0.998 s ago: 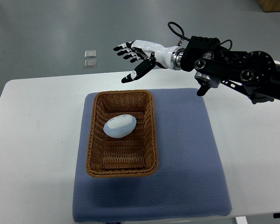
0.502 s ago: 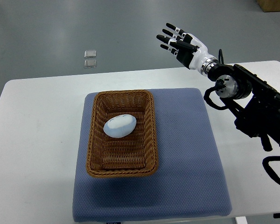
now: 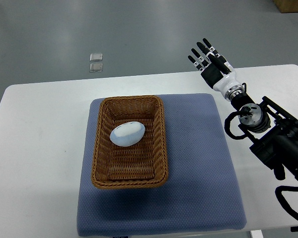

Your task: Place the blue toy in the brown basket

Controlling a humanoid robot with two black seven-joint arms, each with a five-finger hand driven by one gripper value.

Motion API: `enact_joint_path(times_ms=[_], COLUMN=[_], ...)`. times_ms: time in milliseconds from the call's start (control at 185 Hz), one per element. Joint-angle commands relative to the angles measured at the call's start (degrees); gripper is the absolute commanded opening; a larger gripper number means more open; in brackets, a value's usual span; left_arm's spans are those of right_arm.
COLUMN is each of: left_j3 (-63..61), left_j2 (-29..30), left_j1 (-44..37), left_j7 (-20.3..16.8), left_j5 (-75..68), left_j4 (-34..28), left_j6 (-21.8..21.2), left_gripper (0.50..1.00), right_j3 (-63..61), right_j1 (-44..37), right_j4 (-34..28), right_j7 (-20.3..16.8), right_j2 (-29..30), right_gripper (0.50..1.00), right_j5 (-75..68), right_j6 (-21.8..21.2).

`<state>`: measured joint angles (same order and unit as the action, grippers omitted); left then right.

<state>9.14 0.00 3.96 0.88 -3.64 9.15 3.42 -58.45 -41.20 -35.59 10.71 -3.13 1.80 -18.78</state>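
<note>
A pale blue egg-shaped toy [image 3: 127,134] lies inside the brown wicker basket [image 3: 100,168], in its upper half. The basket stands on a blue mat [image 3: 198,168] on the white table. My right hand [image 3: 210,61] is open and empty, fingers spread and pointing away from me, above the table's far edge to the right of the basket. Its black arm [image 3: 270,141] runs along the right side of the table. The left arm is out of view.
The white table [image 3: 39,148] extends left and right of the mat. Two small clear packets [image 3: 96,62] lie on the grey floor beyond the table. A brown box corner [image 3: 290,5] shows at the top right.
My right arm has swung from above the basket's far side back to the right and toward me. The hand stays open and empty. The toy and the basket have not moved.
</note>
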Motion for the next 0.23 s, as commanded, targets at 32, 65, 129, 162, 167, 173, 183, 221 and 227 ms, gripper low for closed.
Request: enact_joint_path(times_ms=[32, 65, 129, 162, 167, 173, 183, 221, 227], left_j3=[0.0, 0.0, 0.0, 0.0, 0.0, 0.0, 0.0, 0.0, 0.0], left_j2=[0.0, 0.0, 0.0, 0.0, 0.0, 0.0, 0.0, 0.0, 0.0], left_j1=[0.0, 0.0, 0.0, 0.0, 0.0, 0.0, 0.0, 0.0, 0.0], left_j7=[-0.01, -0.01, -0.01, -0.01, -0.01, -0.01, -0.01, -0.01, -0.01], left_j5=[0.04, 0.04, 0.04, 0.04, 0.04, 0.04, 0.04, 0.04, 0.04], left_j4=[-0.01, -0.01, -0.01, -0.01, -0.1, -0.1, -0.01, -0.1, -0.1], left_j6=[0.0, 0.0, 0.0, 0.0, 0.0, 0.0, 0.0, 0.0, 0.0], left_gripper=[1.0, 1.0, 1.0, 1.0, 1.0, 1.0, 1.0, 1.0, 1.0], right_j3=[0.0, 0.0, 0.0, 0.0, 0.0, 0.0, 0.0, 0.0, 0.0], right_j1=[0.94, 0.94, 0.94, 0.94, 0.94, 0.94, 0.94, 0.94, 0.94], right_j4=[-0.01, -0.01, -0.01, -0.01, -0.01, -0.01, -0.01, -0.01, -0.01], right_j7=[0.02, 0.02, 0.02, 0.02, 0.02, 0.02, 0.02, 0.02, 0.02], right_j2=[0.23, 0.23, 0.23, 0.23, 0.23, 0.23, 0.23, 0.23, 0.23], right_gripper=[0.915, 0.915, 0.915, 0.915, 0.915, 0.915, 0.915, 0.915, 0.915], right_j5=[-0.04, -0.04, -0.04, -0.04, -0.04, -0.04, -0.04, -0.04, -0.04], right_j6=[-3.02, -3.02, -3.02, -3.02, -3.02, -3.02, -3.02, -2.93, -2.93])
